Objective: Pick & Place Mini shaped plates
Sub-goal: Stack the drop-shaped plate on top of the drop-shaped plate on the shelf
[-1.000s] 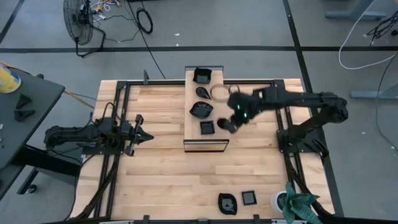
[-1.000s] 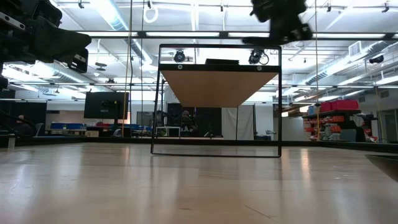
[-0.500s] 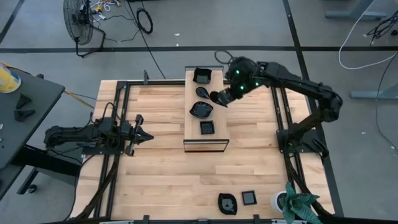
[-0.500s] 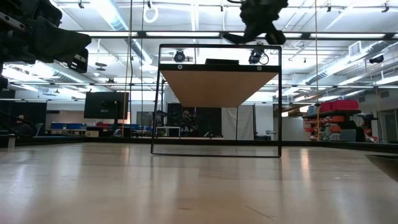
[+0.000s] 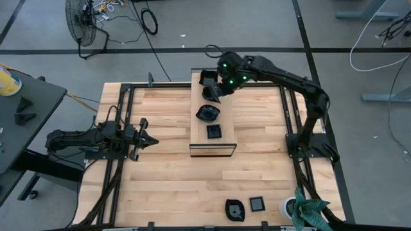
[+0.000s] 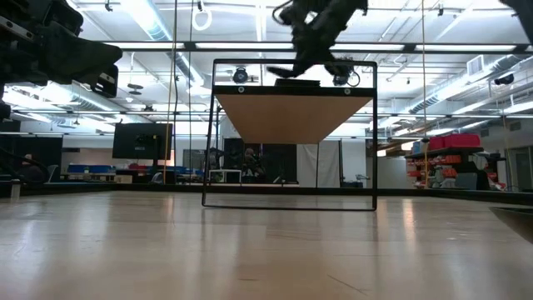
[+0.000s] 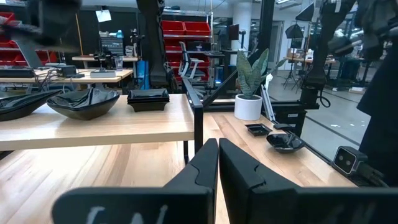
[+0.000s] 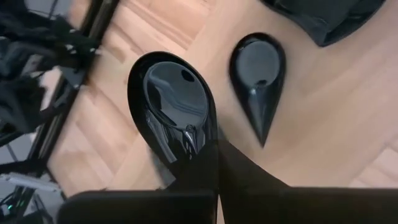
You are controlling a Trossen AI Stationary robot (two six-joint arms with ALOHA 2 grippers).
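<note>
My right gripper (image 5: 217,94) hangs over the far half of the raised wooden board (image 5: 225,142), shut on a glossy black teardrop plate (image 8: 173,102). In the low view, that plate (image 6: 285,71) shows just above the board. Resting flat on the board are a second teardrop plate (image 8: 258,67), a square dish (image 5: 207,77), a wavy-edged dish (image 5: 207,113) and a small square plate (image 5: 214,131). Two more plates (image 5: 235,210) (image 5: 257,204) lie by the table's near edge. My left gripper (image 5: 145,138) waits shut at the table's left. My right gripper pinches the held teardrop plate by its pointed end (image 8: 198,142) between the two fingers. The fingers come down at it from above on a slant. The plate is lifted clear of the board and its rounded end points away from the fingers.
The board stands on a black frame (image 6: 373,133) above the table. A white pot with a green plant (image 5: 294,206) sits at the near right corner. Black rails (image 5: 122,109) run along both sides. Bare wood (image 5: 173,186) lies between the board and the near plates.
My right gripper has carried the teardrop plate from the table just right of the board's near half toward the far edge and left. It now hangs over the board's far half beside the resting teardrop plate. Its fingers have stayed shut on the plate.
</note>
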